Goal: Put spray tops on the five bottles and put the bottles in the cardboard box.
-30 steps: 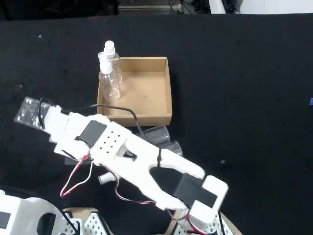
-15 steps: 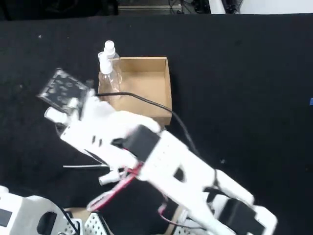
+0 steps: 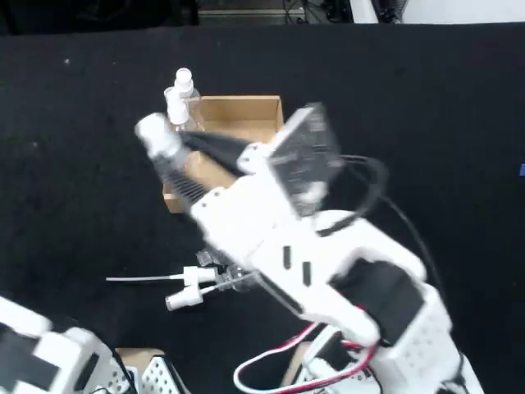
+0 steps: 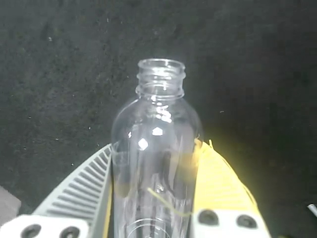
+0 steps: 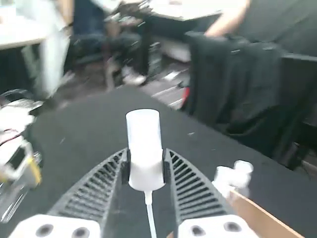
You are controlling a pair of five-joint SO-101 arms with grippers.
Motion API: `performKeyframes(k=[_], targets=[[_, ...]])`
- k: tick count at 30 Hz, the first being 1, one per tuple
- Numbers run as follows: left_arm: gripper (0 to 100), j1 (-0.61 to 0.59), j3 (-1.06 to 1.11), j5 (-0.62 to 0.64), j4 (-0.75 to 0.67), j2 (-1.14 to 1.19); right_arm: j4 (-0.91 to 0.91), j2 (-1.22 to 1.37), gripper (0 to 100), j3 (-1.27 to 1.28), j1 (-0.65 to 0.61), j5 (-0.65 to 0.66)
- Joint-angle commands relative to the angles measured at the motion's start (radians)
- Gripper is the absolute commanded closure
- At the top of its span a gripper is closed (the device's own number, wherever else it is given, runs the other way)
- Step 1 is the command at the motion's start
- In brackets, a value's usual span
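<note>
My right gripper (image 3: 161, 144) hangs above the table by the left wall of the cardboard box (image 3: 262, 101), shut on a white spray top (image 3: 153, 130). The right wrist view shows that spray top (image 5: 144, 144) pinched between the black fingers (image 5: 190, 181), its thin tube pointing back toward the wrist. My left gripper (image 4: 153, 148) is shut on a clear bottle (image 4: 158, 109) with an open neck, over the black cloth. Two bottles with spray tops (image 3: 181, 84) stand at the box's far left corner.
Two loose spray tops (image 3: 197, 277) lie on the black cloth near the front, one with a long thin tube pointing left. The right arm's white body (image 3: 328, 254) spans the table's middle. Part of the left arm (image 3: 41, 361) sits at the front left corner.
The right arm has swung from the left side of the table up and toward the box, carrying the spray top. The clear bottles seen below the box earlier are now covered by the arm.
</note>
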Motion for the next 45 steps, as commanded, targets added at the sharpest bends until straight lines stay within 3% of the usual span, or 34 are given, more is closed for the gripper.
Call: performKeyframes(k=[1, 9, 11, 16, 22, 28, 38, 45], targets=[[97, 0.111, 0.050, 0.071, 0.006, -0.239, 0.005, -0.081, 96.7, 0.004, 0.132, -0.087], [97, 0.455, 0.064, 0.305, 0.057, -0.489, 0.092, -0.145, 96.7, 0.005, 0.520, -0.143], [97, 0.483, 0.071, 0.313, 0.084, -0.497, 0.163, -0.137, 96.7, 0.018, 0.583, -0.143], [97, 0.469, 0.079, 0.316, 0.094, -0.497, 0.236, -0.130, 96.7, 0.027, 0.586, -0.084], [97, 0.351, 0.105, 0.308, 0.084, -0.488, 0.288, -0.127, 96.3, 0.056, 0.486, 0.015], [97, 0.254, 0.045, 0.305, 0.043, -0.282, 0.331, -0.048, 96.2, 0.068, 0.270, 0.040], [97, -0.035, -0.239, 0.221, 0.037, 0.098, 0.253, 0.426, 96.2, -0.197, -0.109, -0.031], [97, -0.165, -0.338, 0.183, -0.052, 0.282, 0.057, 0.811, 96.2, -0.389, -0.196, -0.101]])
